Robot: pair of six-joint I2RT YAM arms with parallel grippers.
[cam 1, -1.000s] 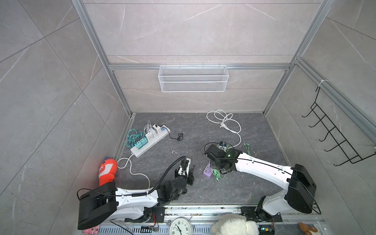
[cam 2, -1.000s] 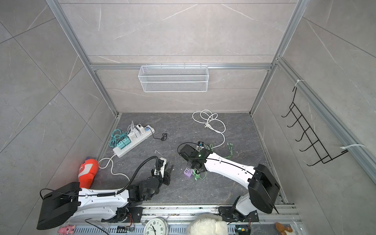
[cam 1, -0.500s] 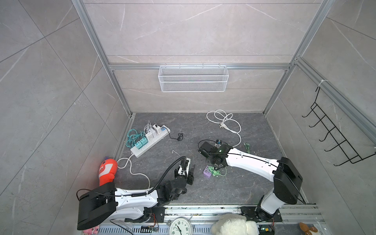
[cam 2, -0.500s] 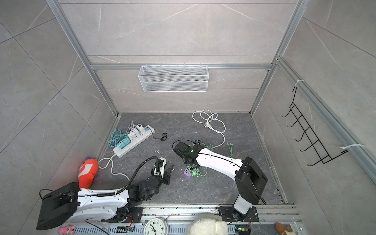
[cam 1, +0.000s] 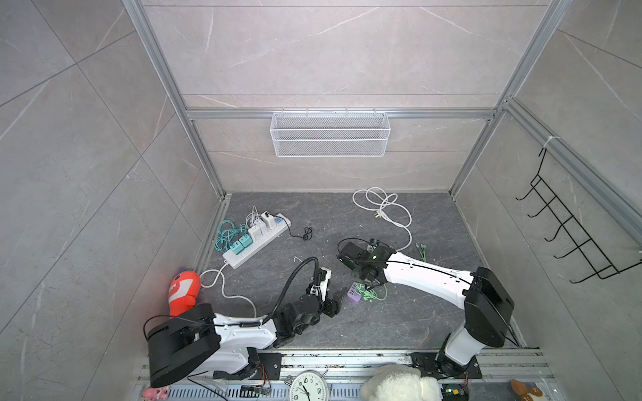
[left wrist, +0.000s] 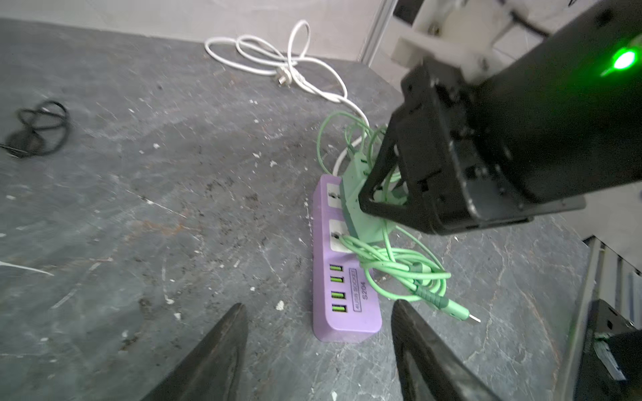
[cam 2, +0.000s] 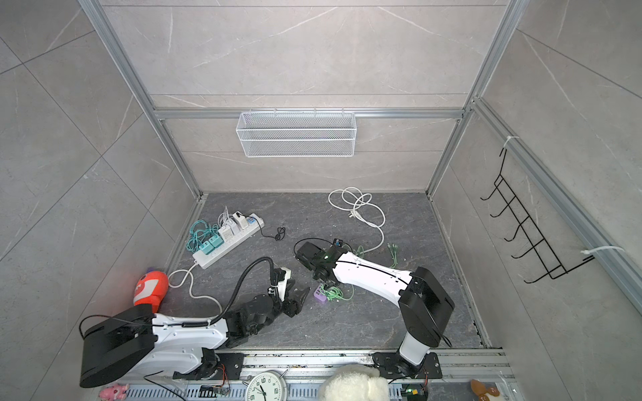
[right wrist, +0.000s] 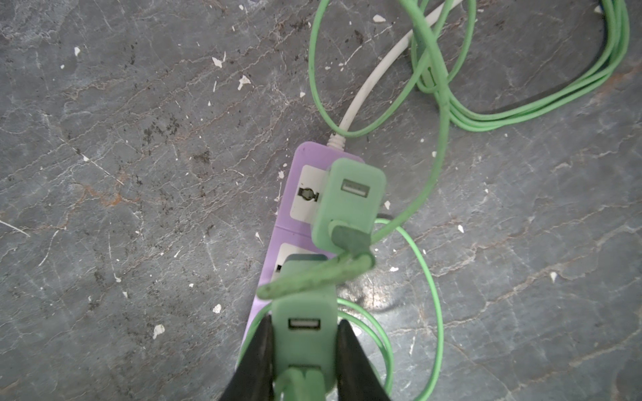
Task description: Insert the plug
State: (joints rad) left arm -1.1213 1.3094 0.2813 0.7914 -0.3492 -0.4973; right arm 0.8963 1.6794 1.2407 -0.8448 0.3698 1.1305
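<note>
Tallied on the grey worktop [cam 1: 382, 326]: two robot arms, a left arm [cam 1: 243, 335] and a right arm [cam 1: 427, 277]. Two power strips: one white power strip [cam 1: 258, 239], one purple power strip [left wrist: 344, 277], the latter with four USB ports [left wrist: 337, 288] and two mains sockets [right wrist: 307, 196]. Two green adapters: one mint-green USB charger [right wrist: 349, 201] and its twin charger [right wrist: 304, 333]. Two teal chargers [cam 1: 237, 248] in the white strip. One coiled white cord [cam 1: 382, 208], one small black cable [cam 1: 306, 233]; green cable loops [left wrist: 399, 264] too tangled for a count. One wire basket [cam 1: 330, 133], one black hook rack [cam 1: 569, 229]. At the front edge, one clock [cam 1: 307, 387], one orange toy [cam 1: 184, 290], one white plush [cam 1: 396, 382], one pink toy [cam 1: 153, 393].
</note>
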